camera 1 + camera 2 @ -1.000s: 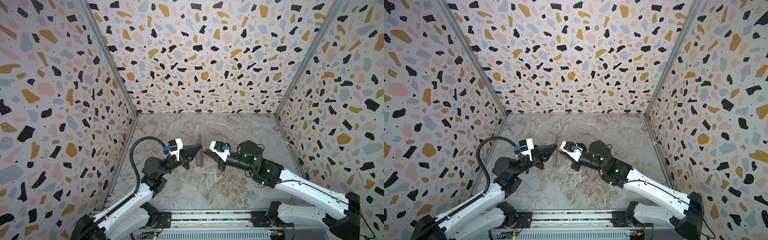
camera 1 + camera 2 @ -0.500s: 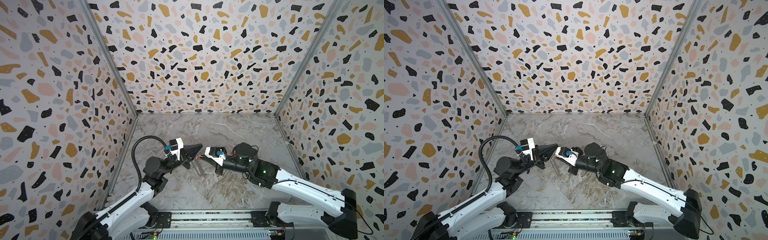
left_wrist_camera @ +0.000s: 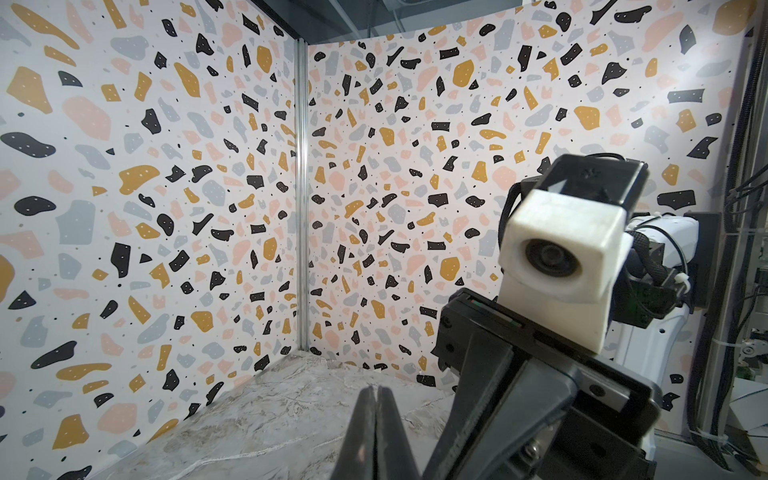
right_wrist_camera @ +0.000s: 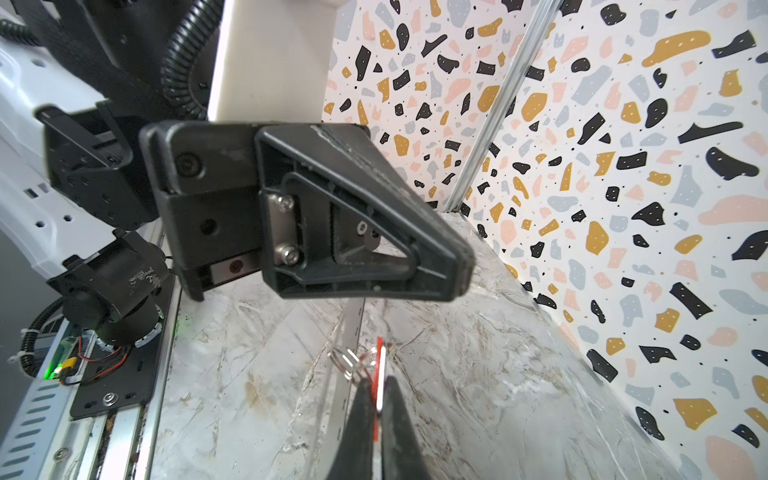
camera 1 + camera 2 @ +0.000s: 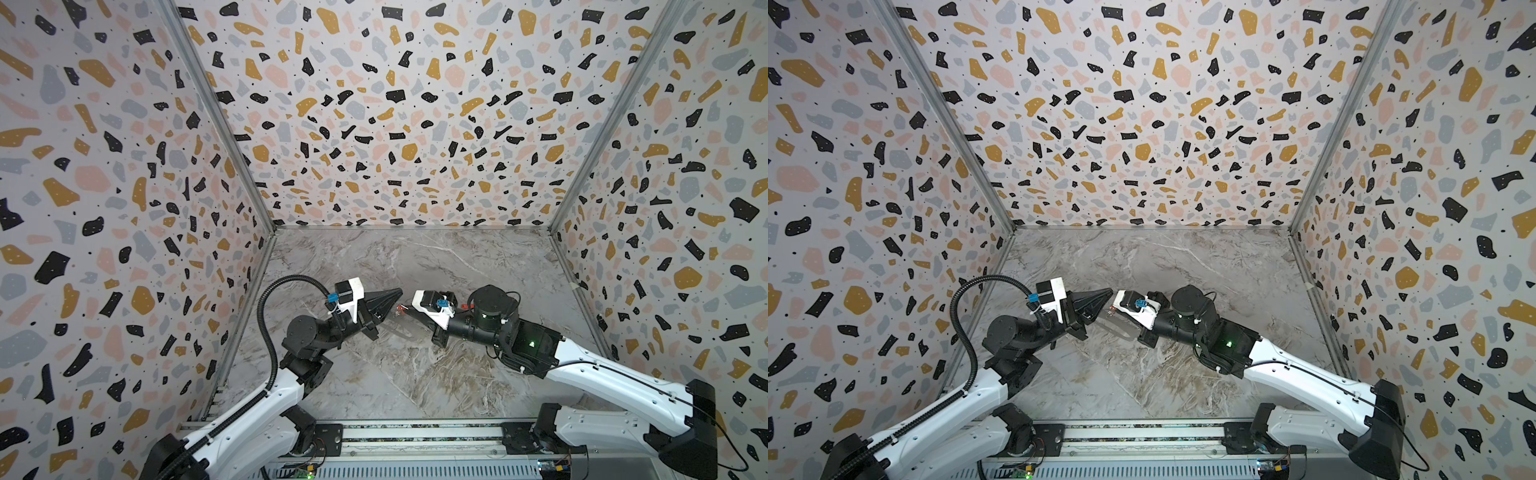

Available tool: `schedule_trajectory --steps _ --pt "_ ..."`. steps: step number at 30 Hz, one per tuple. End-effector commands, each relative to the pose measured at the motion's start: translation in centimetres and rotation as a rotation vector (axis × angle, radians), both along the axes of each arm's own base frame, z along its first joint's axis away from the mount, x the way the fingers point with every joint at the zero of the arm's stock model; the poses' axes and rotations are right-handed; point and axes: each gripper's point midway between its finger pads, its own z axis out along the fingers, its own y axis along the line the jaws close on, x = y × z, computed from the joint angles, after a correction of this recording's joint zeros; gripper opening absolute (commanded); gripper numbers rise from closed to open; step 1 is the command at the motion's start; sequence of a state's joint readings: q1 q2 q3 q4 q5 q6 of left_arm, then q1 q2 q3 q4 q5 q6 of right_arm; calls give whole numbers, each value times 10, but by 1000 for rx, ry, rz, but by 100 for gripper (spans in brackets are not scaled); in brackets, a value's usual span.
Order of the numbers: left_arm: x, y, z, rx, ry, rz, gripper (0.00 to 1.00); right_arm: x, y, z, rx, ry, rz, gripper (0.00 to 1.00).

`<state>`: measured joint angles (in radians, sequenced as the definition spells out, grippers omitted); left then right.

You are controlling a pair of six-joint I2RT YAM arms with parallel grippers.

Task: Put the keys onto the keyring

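Observation:
My left gripper (image 5: 400, 291) is shut, its fingers (image 3: 388, 415) pressed together. The keyring (image 5: 397, 328), a flat dull-grey strip, slants down from under those fingers in both top views (image 5: 1119, 328). In the right wrist view the keyring (image 4: 351, 328) shows edge-on. My right gripper (image 4: 376, 380) faces the left one and is shut on a key's red tag (image 4: 380, 365). That key's small wire ring (image 4: 349, 361) sits right against the keyring; I cannot tell whether it is threaded on. The tag (image 5: 401, 308) shows as a red speck between the grippers.
The marble floor (image 5: 415, 374) is boxed in by terrazzo walls on three sides, with a metal rail (image 5: 415, 432) along the front. A small red bit (image 5: 466, 306) shows beside the right wrist joint; I cannot tell what it is.
The right gripper has dipped a little lower with the key, close to the left fingertips. The keyring stood upright, reaching above and below the left fingertips before and now slants below them.

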<state>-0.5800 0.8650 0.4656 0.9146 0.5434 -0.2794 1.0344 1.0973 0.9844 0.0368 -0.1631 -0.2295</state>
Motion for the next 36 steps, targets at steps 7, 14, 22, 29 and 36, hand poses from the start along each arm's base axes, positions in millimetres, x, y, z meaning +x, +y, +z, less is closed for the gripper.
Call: schedule_trajectory --steps 7,14,22,29,36 --pt "-4 12 -9 46 0 77 14 -1 -14 42 97 -55 -43 0" --pt "-5 8 -20 104 13 64 25 -1 -17 48 105 -68 -49 0" --pt "-2 0 -30 155 29 33 32 -1 -17 50 107 -69 -46 0" --pt "-3 -2 -32 164 25 23 35 -1 -17 51 106 -74 -50 0" --pt "-6 -3 -34 176 28 8 36 0 -17 51 107 -75 -53 0"
